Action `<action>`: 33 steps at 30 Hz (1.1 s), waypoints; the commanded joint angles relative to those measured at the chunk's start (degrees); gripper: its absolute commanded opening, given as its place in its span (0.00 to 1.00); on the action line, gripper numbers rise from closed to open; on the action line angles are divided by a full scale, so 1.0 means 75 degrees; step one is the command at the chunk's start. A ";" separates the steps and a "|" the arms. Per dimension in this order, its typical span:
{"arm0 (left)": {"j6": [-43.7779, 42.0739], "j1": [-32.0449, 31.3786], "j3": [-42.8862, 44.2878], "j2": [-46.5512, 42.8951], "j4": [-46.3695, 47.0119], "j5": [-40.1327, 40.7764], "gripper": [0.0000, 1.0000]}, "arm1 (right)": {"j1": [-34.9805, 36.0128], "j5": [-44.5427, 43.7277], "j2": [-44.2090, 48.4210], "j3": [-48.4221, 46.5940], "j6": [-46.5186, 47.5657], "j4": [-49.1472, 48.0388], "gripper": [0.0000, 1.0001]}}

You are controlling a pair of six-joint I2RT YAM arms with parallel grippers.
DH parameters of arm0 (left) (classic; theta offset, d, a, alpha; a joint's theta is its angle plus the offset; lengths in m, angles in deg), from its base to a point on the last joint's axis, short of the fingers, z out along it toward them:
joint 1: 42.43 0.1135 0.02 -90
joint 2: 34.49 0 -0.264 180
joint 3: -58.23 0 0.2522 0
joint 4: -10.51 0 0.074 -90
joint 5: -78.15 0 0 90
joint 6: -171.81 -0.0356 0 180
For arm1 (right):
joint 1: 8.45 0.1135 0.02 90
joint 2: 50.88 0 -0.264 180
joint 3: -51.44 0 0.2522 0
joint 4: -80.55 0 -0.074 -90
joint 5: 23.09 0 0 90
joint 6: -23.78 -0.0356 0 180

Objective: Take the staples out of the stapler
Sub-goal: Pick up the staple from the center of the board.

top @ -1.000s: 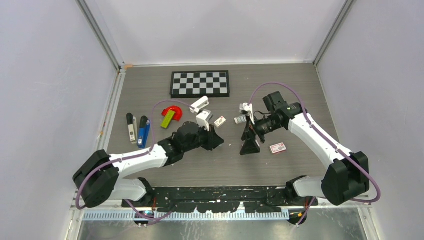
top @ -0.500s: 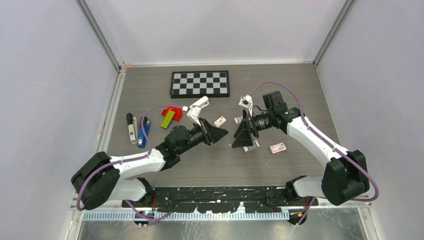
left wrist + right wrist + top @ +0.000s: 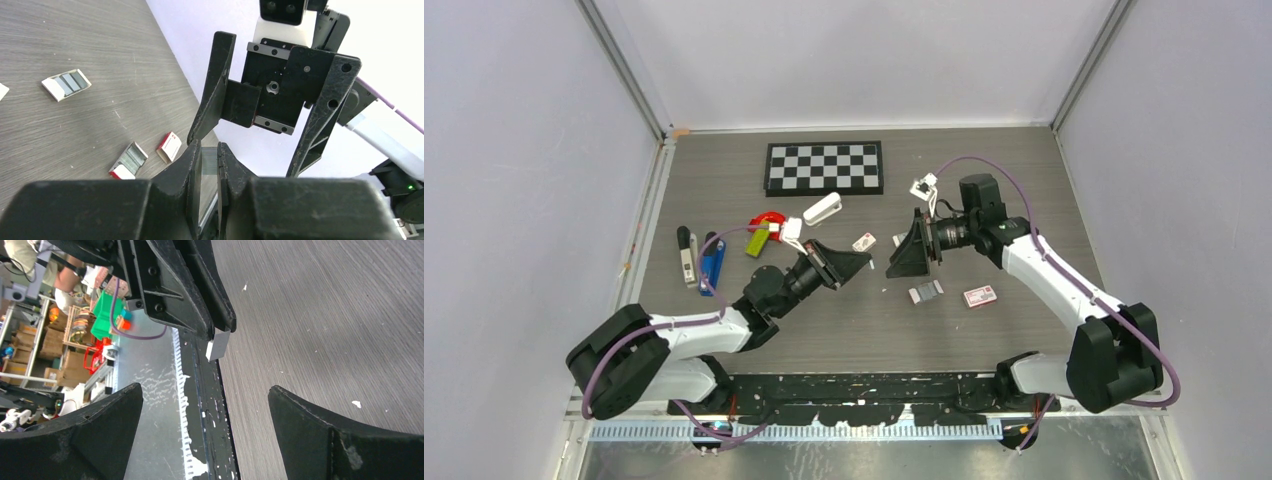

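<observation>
The blue stapler (image 3: 712, 262) lies at the left of the table, far from both grippers. My left gripper (image 3: 865, 263) is shut on a short silver strip of staples (image 3: 210, 159) and holds it above the table's middle. The strip also shows in the right wrist view (image 3: 218, 345), sticking out past the left fingertips (image 3: 220, 315). My right gripper (image 3: 895, 256) is open wide and empty. It faces the left gripper tip to tip across a small gap, with the strip in line with its open jaws (image 3: 204, 390).
An open staple box (image 3: 926, 291) and a red-and-white box (image 3: 980, 297) lie under the right arm. Another small box (image 3: 864, 242), a white stapler (image 3: 822, 209), a green block (image 3: 759, 240), a red piece (image 3: 769, 219), a black-and-white stapler (image 3: 687, 255) and a checkerboard (image 3: 825, 167) lie farther back.
My right gripper has risen a little and turned left, uncovering the open staple box. My left gripper has tilted up and risen. The two now face each other.
</observation>
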 commanded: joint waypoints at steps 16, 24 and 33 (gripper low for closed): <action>0.0568 0.0069 0.0001 0.0552 0.2608 0.0901 0.04 | -0.0487 0.0162 0.0281 0.0189 -0.3433 -0.3301 1.00; 0.0942 0.0069 0.0408 0.1325 0.3078 0.0838 0.04 | -0.0478 -0.0199 0.0026 0.0856 -0.5730 -0.5908 0.94; 0.1079 0.0064 0.0789 0.1620 0.3078 0.0690 0.04 | -0.0344 -0.0350 -0.0034 0.1084 -0.5861 -0.6143 0.77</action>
